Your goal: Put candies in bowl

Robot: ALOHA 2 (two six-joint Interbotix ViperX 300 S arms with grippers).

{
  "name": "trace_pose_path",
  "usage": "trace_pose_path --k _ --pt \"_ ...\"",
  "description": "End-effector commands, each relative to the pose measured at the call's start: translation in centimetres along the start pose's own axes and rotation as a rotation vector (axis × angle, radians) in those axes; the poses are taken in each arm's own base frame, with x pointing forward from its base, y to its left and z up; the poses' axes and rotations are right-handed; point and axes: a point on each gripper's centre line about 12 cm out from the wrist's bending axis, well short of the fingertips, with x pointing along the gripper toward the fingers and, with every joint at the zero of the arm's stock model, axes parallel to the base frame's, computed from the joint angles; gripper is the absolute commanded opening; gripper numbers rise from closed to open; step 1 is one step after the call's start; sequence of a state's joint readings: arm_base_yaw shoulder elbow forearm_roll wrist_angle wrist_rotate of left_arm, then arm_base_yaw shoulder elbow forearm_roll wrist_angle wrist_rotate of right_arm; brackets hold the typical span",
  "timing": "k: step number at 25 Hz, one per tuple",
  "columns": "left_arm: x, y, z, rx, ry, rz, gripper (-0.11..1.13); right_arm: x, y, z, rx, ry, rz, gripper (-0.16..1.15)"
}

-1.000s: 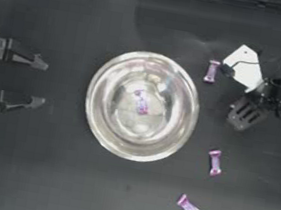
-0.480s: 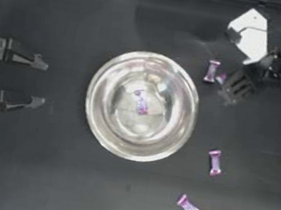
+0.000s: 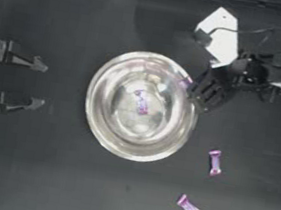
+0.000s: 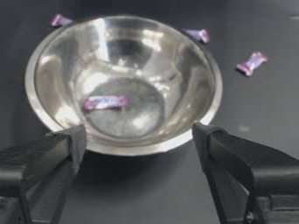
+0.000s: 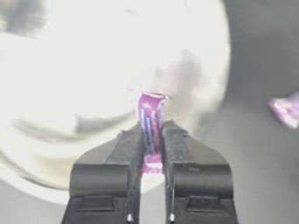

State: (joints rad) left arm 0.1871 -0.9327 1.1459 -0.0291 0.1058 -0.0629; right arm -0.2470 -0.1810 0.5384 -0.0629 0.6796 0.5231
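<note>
The silver bowl (image 3: 109,127) sits mid-table with one purple candy (image 3: 142,102) lying inside it. My right gripper (image 3: 190,86) hangs over the bowl's right rim, shut on a second candy (image 3: 186,81). In the right wrist view that candy (image 5: 150,118) stands upright, pinched between the fingers (image 5: 175,146), with the bright bowl (image 5: 70,87) below. Two more candies (image 3: 215,162) (image 3: 191,208) lie on the table at the lower right of the bowl. My left gripper (image 3: 38,85) is parked open at the left edge, facing the bowl (image 4: 123,144).
A white plate (image 3: 220,33) on the right arm sticks out above the bowl's upper right. From the left wrist view, three candies (image 4: 198,34) (image 4: 251,63) show beyond the bowl. The table is dark with raised edges.
My right gripper has swung left with the candy, from beside the bowl to over its right rim. The left arm has not moved.
</note>
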Motion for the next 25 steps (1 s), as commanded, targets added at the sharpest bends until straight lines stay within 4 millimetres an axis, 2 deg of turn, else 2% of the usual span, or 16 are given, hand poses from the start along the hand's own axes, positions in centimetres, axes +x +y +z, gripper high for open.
trace_pose_path --k 1,6,8,11,13,15,20,25 --pt "0.2 0.0 0.4 -0.004 -0.006 0.001 1.01 0.0 1.9 1.5 -0.014 -0.051 0.05 0.44" --pt "0.2 0.0 0.5 -0.004 -0.009 0.001 1.01 1.9 2.7 1.8 -0.058 -0.067 0.061 0.46" --pt "0.2 0.0 0.6 0.0 -0.012 0.0 1.01 2.3 2.7 1.8 -0.072 -0.075 0.062 0.53" --pt "0.2 0.0 0.7 0.001 -0.012 0.0 1.01 2.4 2.7 1.9 -0.094 -0.09 0.061 0.76" --pt "0.2 0.0 0.8 0.003 -0.015 0.0 1.01 2.3 2.6 1.9 -0.1 -0.083 0.055 0.96" --pt "0.2 0.0 0.8 0.003 -0.015 0.0 1.01 2.4 2.6 1.8 -0.104 -0.082 0.054 1.06" --pt "0.1 0.0 0.8 0.004 -0.017 0.0 1.01 1.7 2.5 2.2 -0.095 -0.098 0.06 0.99" --pt "0.1 0.0 0.8 0.007 -0.017 0.0 1.01 0.9 1.2 2.3 -0.028 -0.077 0.038 0.99"
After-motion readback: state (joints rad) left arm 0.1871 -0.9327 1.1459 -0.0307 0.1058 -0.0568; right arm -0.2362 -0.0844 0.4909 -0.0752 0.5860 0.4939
